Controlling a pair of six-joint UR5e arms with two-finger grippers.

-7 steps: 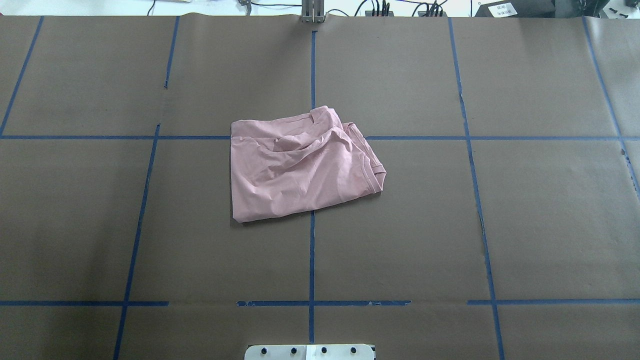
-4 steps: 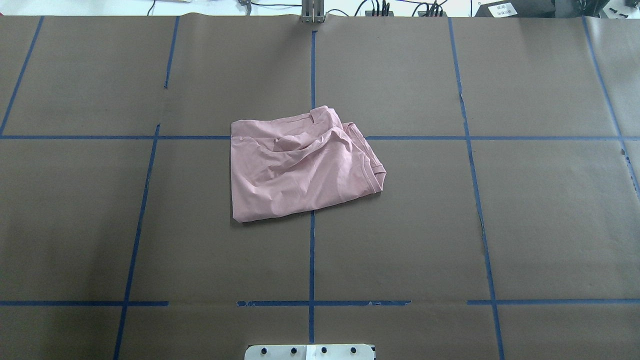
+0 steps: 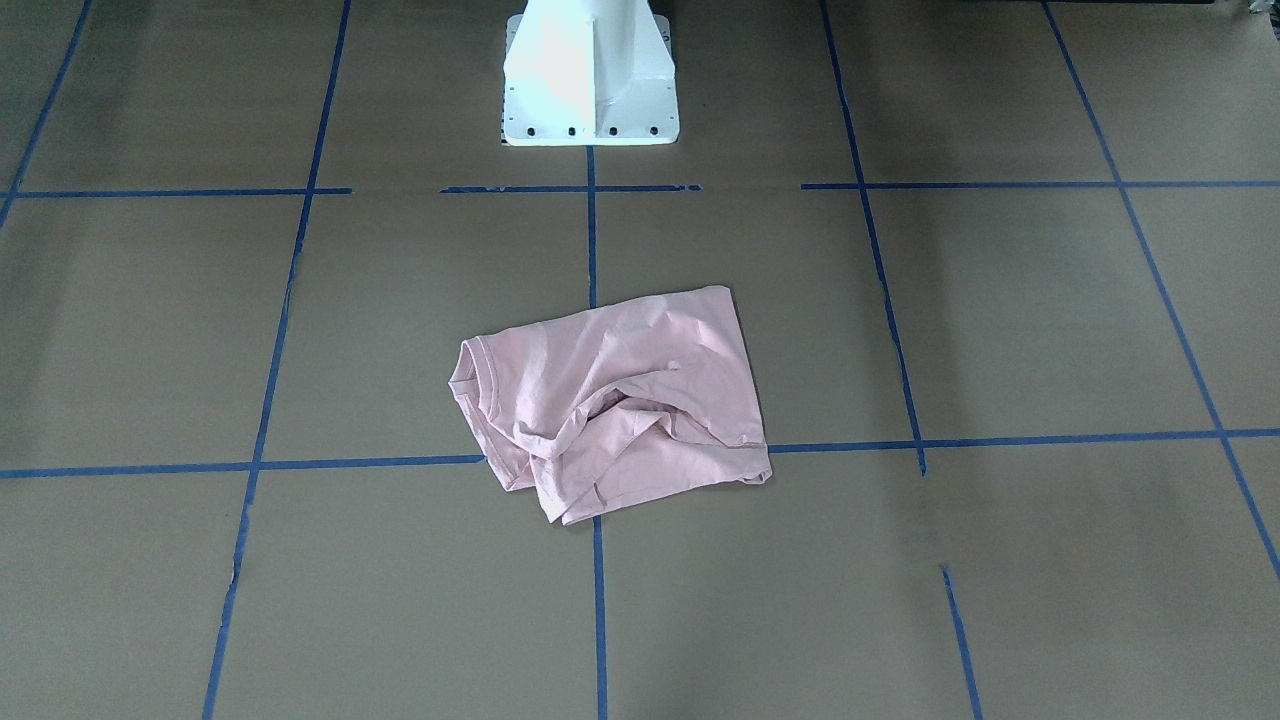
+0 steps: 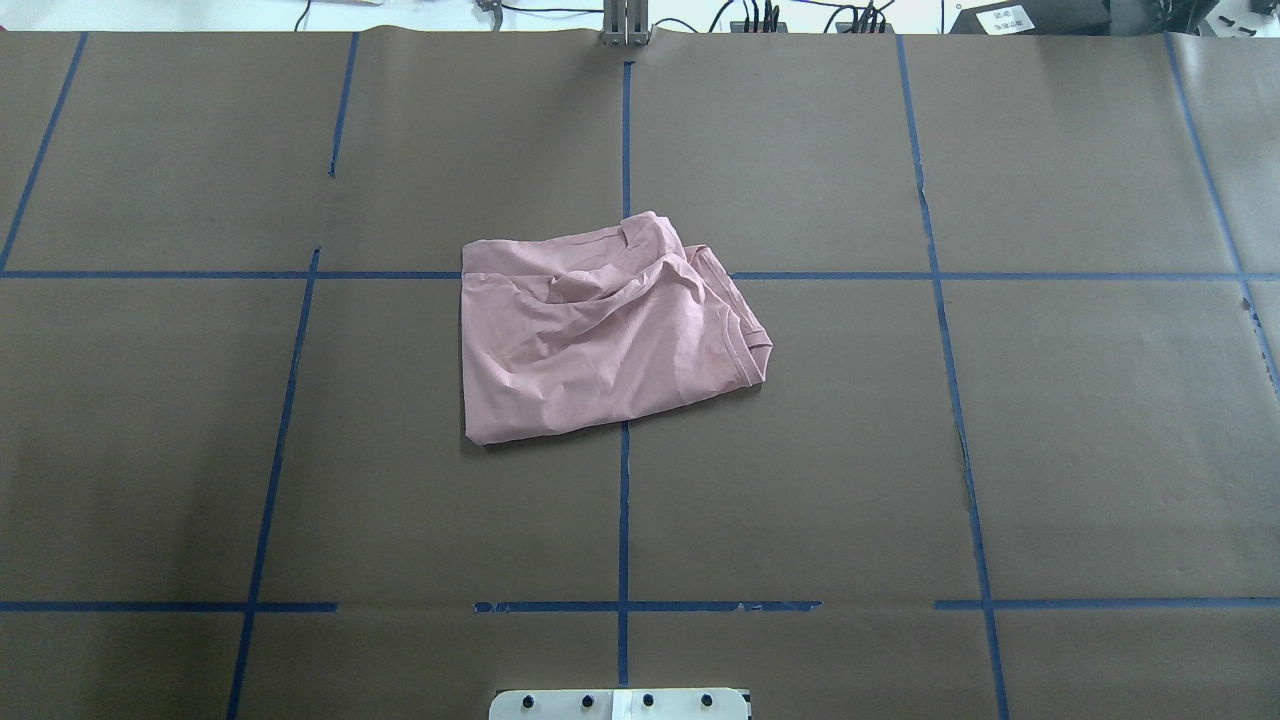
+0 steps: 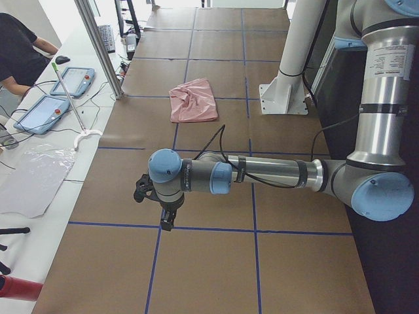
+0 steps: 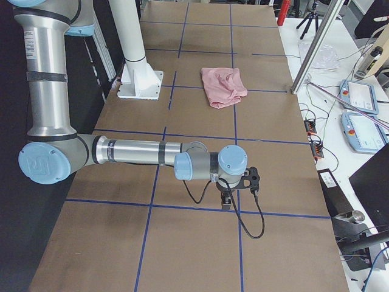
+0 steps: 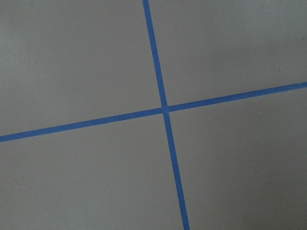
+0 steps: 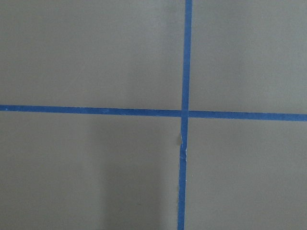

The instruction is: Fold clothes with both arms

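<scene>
The pale pink T-shirt (image 4: 600, 335) lies crumpled and loosely folded at the middle of the brown table, collar to the right in the overhead view. Its print is hidden. It also shows in the front view (image 3: 610, 400) and both side views (image 5: 194, 100) (image 6: 223, 85). No arm is in the overhead or front view. My left gripper (image 5: 169, 219) hangs over bare table at the left end, far from the shirt. My right gripper (image 6: 226, 201) hangs over bare table at the right end. I cannot tell whether either is open. Both wrist views show only tape lines.
Blue tape lines (image 4: 624, 500) grid the brown table. The white pedestal base (image 3: 590, 75) stands at the robot's side. A metal post (image 5: 98, 46) and control tablets (image 5: 72, 80) stand beyond the far edge, with a seated person (image 5: 19, 52) there.
</scene>
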